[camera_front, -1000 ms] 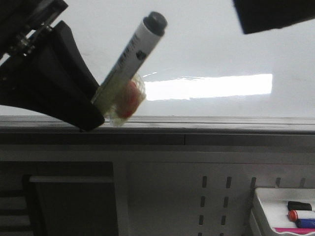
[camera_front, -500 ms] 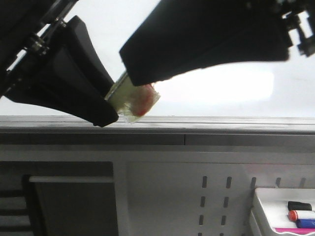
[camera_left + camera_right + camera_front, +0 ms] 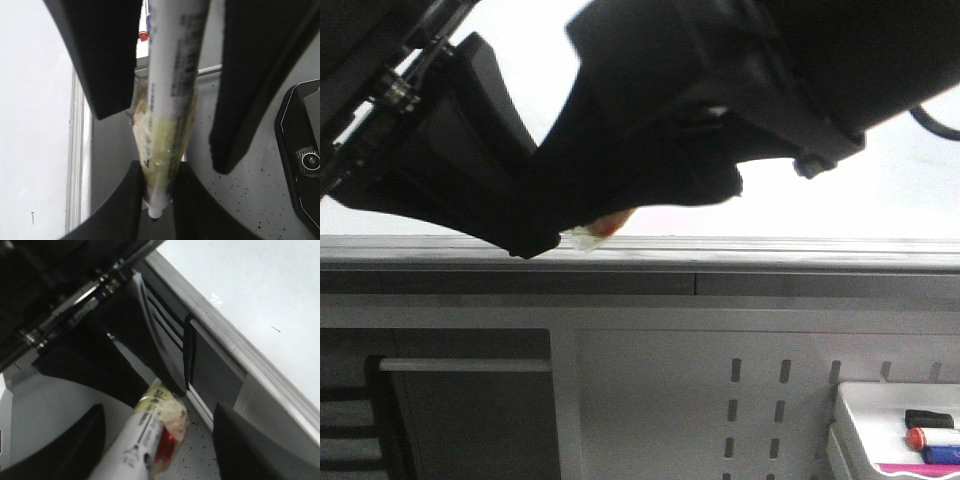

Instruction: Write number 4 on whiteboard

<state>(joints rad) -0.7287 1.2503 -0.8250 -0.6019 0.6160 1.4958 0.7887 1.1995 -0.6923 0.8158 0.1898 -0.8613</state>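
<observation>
My left gripper (image 3: 156, 172) is shut on the tape-wrapped tip end of a white marker (image 3: 175, 60), held near the whiteboard's grey edge. My right gripper (image 3: 157, 412) is open, with a finger on each side of the marker's body (image 3: 137, 445) and a gap on both sides. In the front view the right gripper (image 3: 700, 190) hides nearly the whole marker; only a taped bit (image 3: 595, 232) shows beside the left gripper (image 3: 535, 240). The whiteboard (image 3: 880, 190) is glossy white and also shows in the wrist views (image 3: 35, 100) (image 3: 260, 290). No number 4 shows on it, only a tiny dark speck (image 3: 275, 329).
A small white tray (image 3: 860, 400) at the lower right holds spare markers (image 3: 932, 438). A grey perforated panel (image 3: 760, 400) runs below the board's edge. A dark device (image 3: 300, 150) lies on the speckled grey surface beside the grippers.
My right gripper has come in from the upper right and down over the marker, covering its dark end and body. The left gripper keeps its hold and has barely moved.
</observation>
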